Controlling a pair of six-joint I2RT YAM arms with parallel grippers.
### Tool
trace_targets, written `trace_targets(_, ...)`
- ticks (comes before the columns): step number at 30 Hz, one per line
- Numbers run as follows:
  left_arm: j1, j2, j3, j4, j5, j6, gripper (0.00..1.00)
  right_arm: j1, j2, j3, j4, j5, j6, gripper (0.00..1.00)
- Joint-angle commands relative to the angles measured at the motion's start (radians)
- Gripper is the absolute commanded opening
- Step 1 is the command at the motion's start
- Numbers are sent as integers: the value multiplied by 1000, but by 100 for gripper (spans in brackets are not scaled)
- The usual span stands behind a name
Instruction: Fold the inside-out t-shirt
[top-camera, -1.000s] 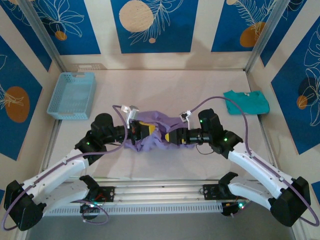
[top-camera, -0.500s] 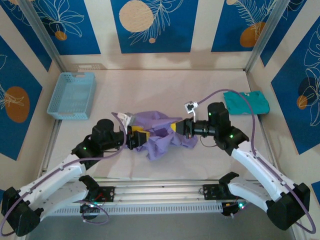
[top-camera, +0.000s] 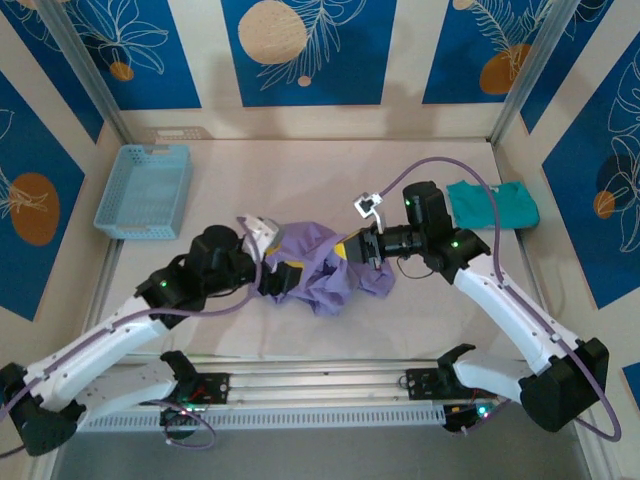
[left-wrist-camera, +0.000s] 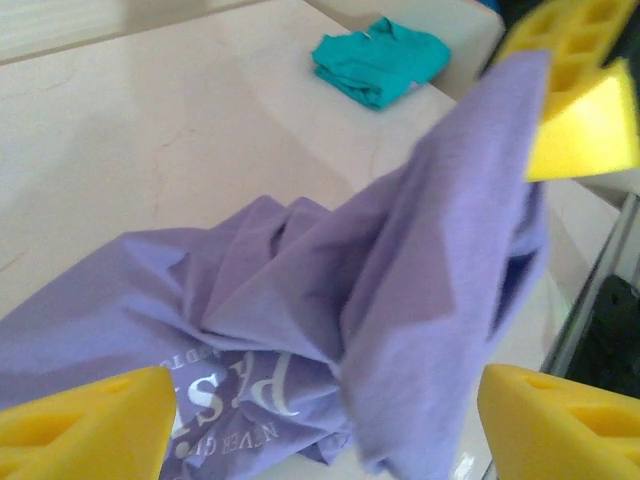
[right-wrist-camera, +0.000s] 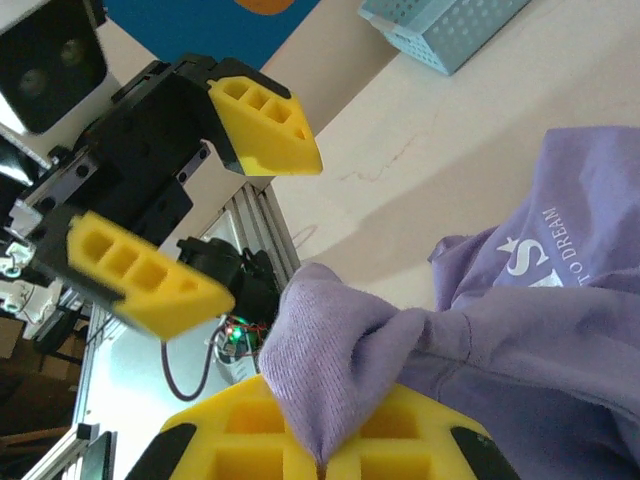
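Right in the middle of the table (top-camera: 300, 170) sits the lavender t-shirt (top-camera: 325, 265), and it's nowhere near folded: a soft, crumpled heap, all loose ridges and drooping pleats, with pale printed lettering (left-wrist-camera: 235, 395) peeking out of the creases. The right hand (top-camera: 350, 250) is clenched on a peak of the cloth, and from its wrist you can see the fuzzy knit bunched into a point between the yellow foam pads (right-wrist-camera: 400, 425). The left hand (top-camera: 283, 278) is released, its fingers (right-wrist-camera: 265, 125) spread wide with nothing between them, hovering just beside the bundle. I'd call this the untangling step, well short of any fold. The next move looks to be the left hand's: pick out a hem or shoulder seam apart from the right's pinch, close on one layer only, then draw the two hands apart to spread the fabric flat. It's limp stuff and will sag and cling. The folded teal shirt (top-camera: 492, 203) and the light blue lattice basket (top-camera: 145, 190) sit well apart at the sides.
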Motion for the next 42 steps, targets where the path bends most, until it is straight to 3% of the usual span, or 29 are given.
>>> trace_targets(1,-63,72,69,-45,13,89,80,-4,15,46,-37,-46,-10,0)
trace_targets(5,-101,189,126,-79,-58,136,74,-5,9,45,-50,-67,-21,0)
trace_targets(8,-100,266,158,-100,-100,133,49,-11,-7,44,-98,-36,-53,0)
trace_targets(10,-98,287,177,-95,-56,93,28,-18,-7,58,-172,88,-48,0)
trace_targets(13,-90,275,164,-19,55,-27,4,-15,15,93,-302,402,27,5)
trace_targets(14,-84,265,151,18,86,-78,0,-11,18,94,-314,445,46,9)
trace_targets(17,-63,245,108,128,175,-227,0,13,-9,65,-292,492,87,23)
trace_targets(22,-58,246,88,177,186,-354,0,73,-97,45,-320,566,111,43)
trace_targets(28,-58,244,56,261,201,-405,0,129,-222,-85,-283,602,186,52)
trace_targets(33,-58,237,50,271,211,-410,0,137,-224,-172,-239,641,216,61)
trace_targets(36,-58,231,46,270,213,-407,0,139,-210,-206,-198,679,222,62)
trace_targets(38,-58,226,42,270,210,-405,0,139,-196,-212,-168,689,218,55)
trace_targets(42,-55,215,33,250,183,-389,0,123,-207,-214,-71,588,198,18)
